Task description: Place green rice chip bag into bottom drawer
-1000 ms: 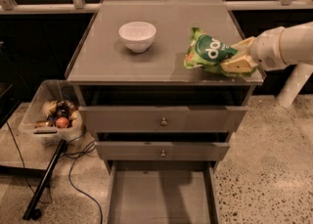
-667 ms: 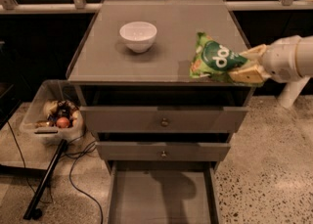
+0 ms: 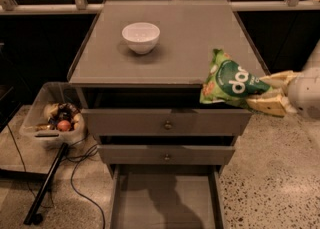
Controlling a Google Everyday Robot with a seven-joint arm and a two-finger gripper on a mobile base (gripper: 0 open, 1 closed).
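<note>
Holding a green bag [image 3: 230, 80] past the cabinet's front right corner

The pincer [image 3: 257, 93], coming in from the right, is clamped on the bag's right end. The bag seems lifted clear of the surface [image 3: 185, 48]. Below, the bottom drawer [image 3: 165, 200] stands open. A white bowl [image 3: 141, 37] sits well apart.

Cream hand [image 3: 256, 91] at the right clamps a bright-green, white-lettered bag [image 3: 229, 80]; white bowl [image 3: 141, 36], grey bottom drawer [image 3: 165, 204]

White bowl [image 3: 141, 37] upright on cabinet top [image 3: 185, 48], back left. Clear bin [image 3: 36, 107] of scraps on floor, left of cabinet. Black pole [image 3: 46, 184] leaning just beside it.
</note>
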